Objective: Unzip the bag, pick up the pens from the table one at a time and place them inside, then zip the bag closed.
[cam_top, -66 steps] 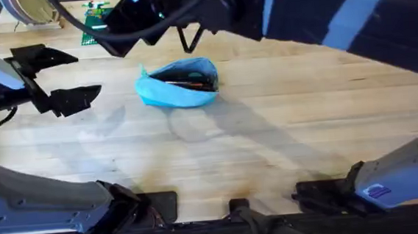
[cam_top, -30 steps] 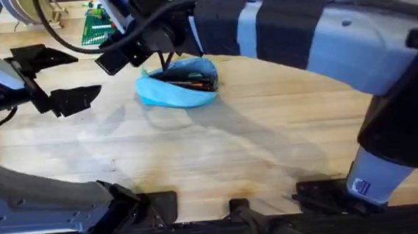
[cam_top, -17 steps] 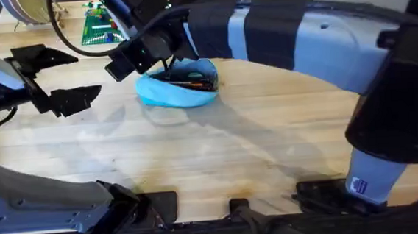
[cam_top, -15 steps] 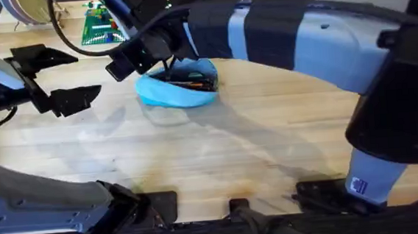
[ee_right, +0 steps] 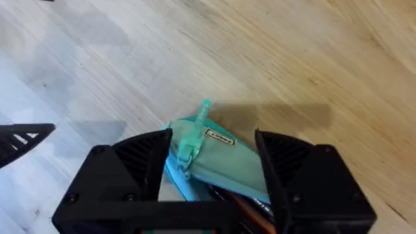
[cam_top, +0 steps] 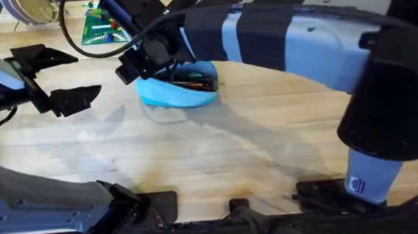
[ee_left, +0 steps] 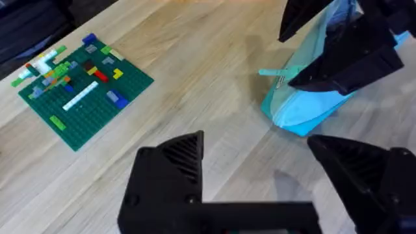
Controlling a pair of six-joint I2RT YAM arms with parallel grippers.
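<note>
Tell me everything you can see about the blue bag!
The bag is a soft, light-blue fabric pouch lying on the wooden table. Its zipper is open, showing a dark inside with the pens, one orange and one black, already in it. At one end a small pale-green pull tab sticks out. The right hand hovers over that end, open, with a finger on each side of the tab. The left hand waits nearby, open, not touching the bag.

One bag (cam_top: 177, 90), two pens (cam_top: 192, 80) inside, one green brick baseplate (ee_left: 81, 91).
</note>
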